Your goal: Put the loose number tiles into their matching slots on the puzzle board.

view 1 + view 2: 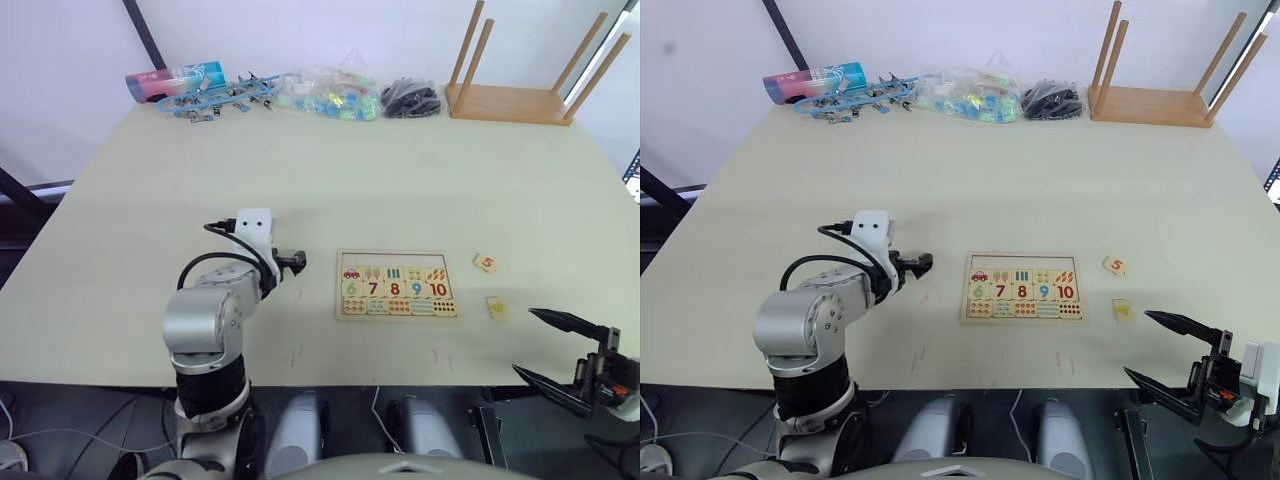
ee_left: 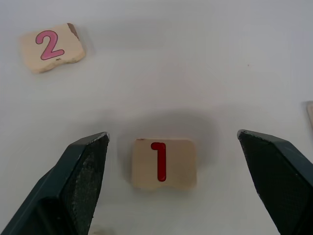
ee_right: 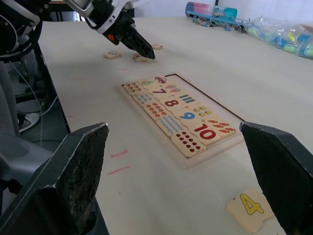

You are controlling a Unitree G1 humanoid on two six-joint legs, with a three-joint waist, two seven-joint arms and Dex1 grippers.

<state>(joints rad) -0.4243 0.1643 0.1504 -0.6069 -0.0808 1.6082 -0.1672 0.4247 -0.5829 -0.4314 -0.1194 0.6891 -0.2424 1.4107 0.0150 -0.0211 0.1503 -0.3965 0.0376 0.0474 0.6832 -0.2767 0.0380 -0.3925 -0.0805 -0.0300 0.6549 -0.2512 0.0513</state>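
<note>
The puzzle board (image 1: 397, 285) lies flat on the table (image 1: 380, 180), near its front edge. The board's lower rows are filled with picture tiles, the digits 6 to 10 and dot tiles; the slots (image 3: 195, 90) along the top row appear unfilled, though the angle makes this hard to confirm.

The left gripper (image 2: 173, 161) is positioned just left of the board, with its fingers spread wide apart. The 1 tile (image 2: 164, 163) lies flat on the table between the two fingers, touching neither. The 2 tile (image 2: 51, 47) lies nearby on the table, apart from the 1 tile.

The right gripper (image 1: 548, 346) hangs at the table's front right edge, fingers spread and holding nothing. The 4 tile (image 3: 252, 209) lies on the table between the gripper and the board's right end. The 5 tile (image 1: 485, 263) lies on the table to the right of the board, beyond the 4 tile.

At the far edge of the table are a wooden stand (image 1: 520, 85) with tall dowels, a clear bag (image 1: 330, 93) of coloured items and a patterned cylinder (image 1: 175, 80).
</note>
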